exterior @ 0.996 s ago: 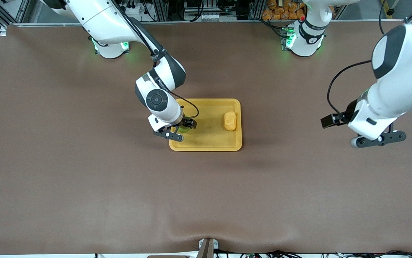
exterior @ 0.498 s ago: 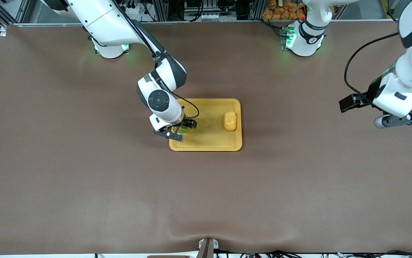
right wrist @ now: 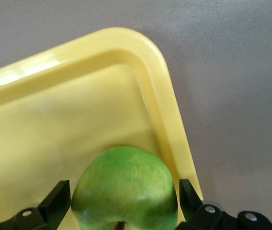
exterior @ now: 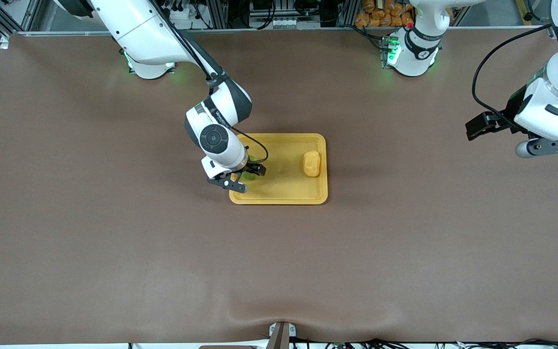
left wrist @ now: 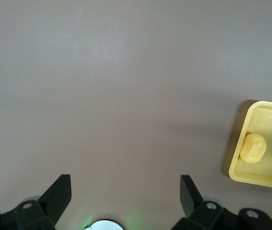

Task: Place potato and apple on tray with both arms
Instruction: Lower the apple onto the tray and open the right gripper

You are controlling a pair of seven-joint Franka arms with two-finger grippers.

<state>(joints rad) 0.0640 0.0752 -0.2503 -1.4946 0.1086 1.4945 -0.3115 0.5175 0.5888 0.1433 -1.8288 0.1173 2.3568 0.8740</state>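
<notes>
The yellow tray (exterior: 279,199) lies mid-table. The yellow-orange potato (exterior: 311,164) rests in it near the rim toward the left arm's end. The green apple (exterior: 248,175) sits in the tray's corner toward the right arm's end. My right gripper (exterior: 244,178) is low over that corner, open, its fingers on either side of the apple (right wrist: 126,187) with small gaps. My left gripper (exterior: 552,145) is open and empty, up over the bare table toward the left arm's end. Its wrist view shows the potato (left wrist: 254,147) and the tray (left wrist: 270,175) some way off.
A brown mat (exterior: 114,242) covers the whole table. Both arm bases (exterior: 412,53) stand along the edge farthest from the front camera. Apart from the tray, nothing lies on the mat.
My left arm has swung away from the tray toward its own end of the table and up toward its base. My right gripper has stayed at the apple in the tray corner.
</notes>
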